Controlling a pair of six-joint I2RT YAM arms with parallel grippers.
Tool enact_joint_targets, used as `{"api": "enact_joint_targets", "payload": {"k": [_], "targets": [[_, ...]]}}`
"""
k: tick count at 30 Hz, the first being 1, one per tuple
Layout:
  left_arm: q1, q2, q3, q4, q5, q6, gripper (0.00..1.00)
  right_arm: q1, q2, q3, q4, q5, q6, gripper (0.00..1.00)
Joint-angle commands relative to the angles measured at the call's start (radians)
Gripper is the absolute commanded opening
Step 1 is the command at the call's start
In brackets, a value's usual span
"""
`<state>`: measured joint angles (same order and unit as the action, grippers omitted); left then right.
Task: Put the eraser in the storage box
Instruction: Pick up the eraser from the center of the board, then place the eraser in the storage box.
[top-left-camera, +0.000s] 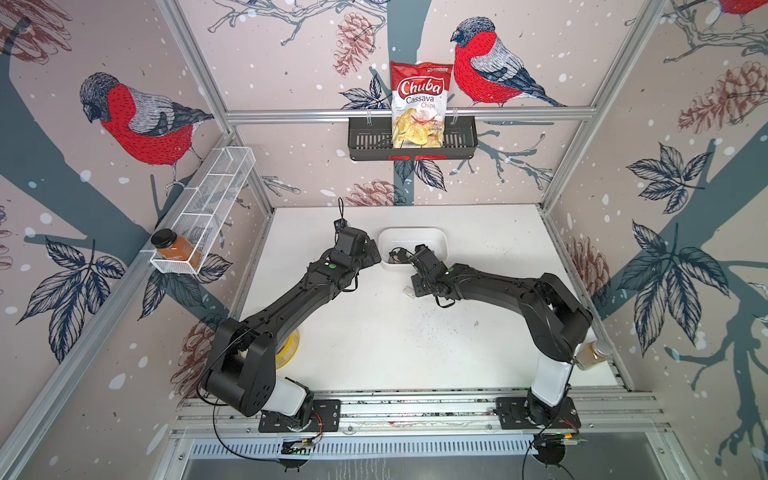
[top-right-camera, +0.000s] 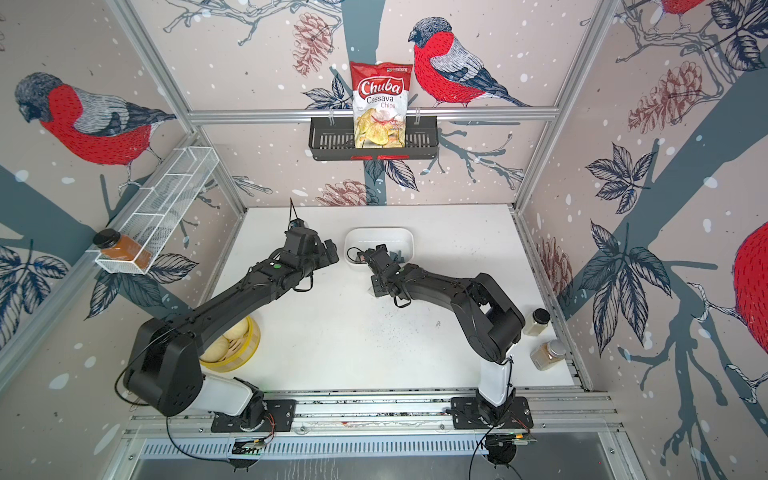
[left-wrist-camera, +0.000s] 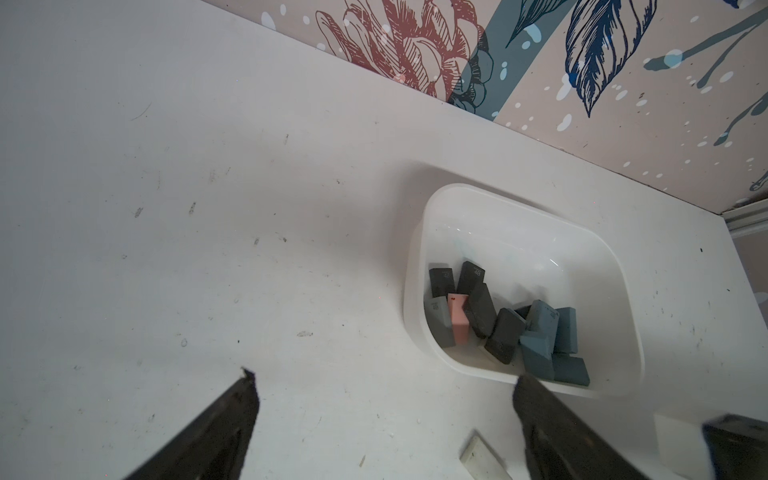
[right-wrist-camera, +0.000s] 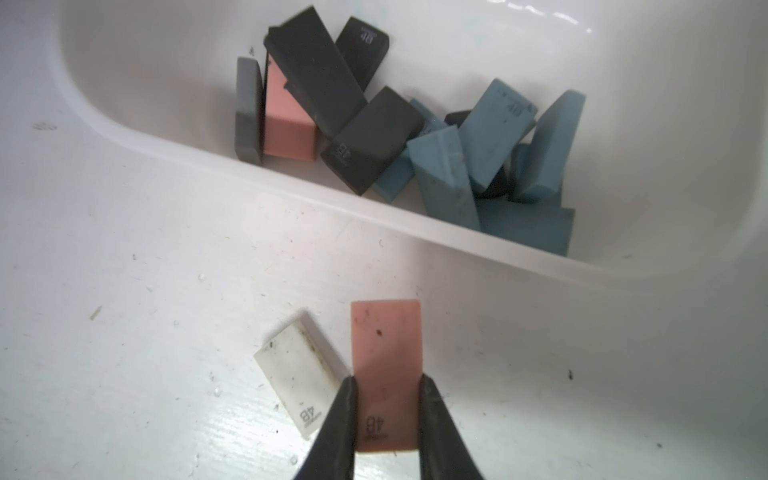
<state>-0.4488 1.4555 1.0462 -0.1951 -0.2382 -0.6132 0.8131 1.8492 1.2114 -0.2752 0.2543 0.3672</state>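
Right gripper (right-wrist-camera: 388, 382) pinches the pink eraser (right-wrist-camera: 386, 345) by its long sides, just outside the storage box (right-wrist-camera: 623, 104) at its 7 o'clock rim, likely ready to lift over. Left gripper (left-wrist-camera: 384, 376) gapes wide, empty.

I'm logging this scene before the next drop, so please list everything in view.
storage box: one, white, far middle of table
piled erasers: a dozen or so, black, blue, one grey, one pink, in the box
pink eraser: one, outside the box, in right pincer
white eraser: one, on table beside it
chips bag: one, red-white, in black basket, back wall
wire-mesh rack: one, white, left wall
spice jar: one, amber, in rack
steamer: one, yellow, holding buns, by left arm
spice jars: two, amber, table's right edge
left pincer: open, empty
right pincer: shut on pink eraser
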Motion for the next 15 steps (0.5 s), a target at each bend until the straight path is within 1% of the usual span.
{"api": "enact_joint_targets", "payload": {"k": [1, 7, 15], "targets": [[0.002, 0.003, 0.005, 0.014, 0.005, -0.004, 0.96, -0.002, -0.035, 0.024, -0.032, 0.030, -0.003, 0.19], [0.002, 0.009, 0.006, 0.013, 0.009, -0.006, 0.96, -0.026, -0.050, 0.098, -0.059, 0.018, -0.020, 0.19], [0.003, 0.015, 0.009, 0.010, 0.012, -0.006, 0.96, -0.102, 0.022, 0.217, -0.081, -0.037, -0.023, 0.20]]}}
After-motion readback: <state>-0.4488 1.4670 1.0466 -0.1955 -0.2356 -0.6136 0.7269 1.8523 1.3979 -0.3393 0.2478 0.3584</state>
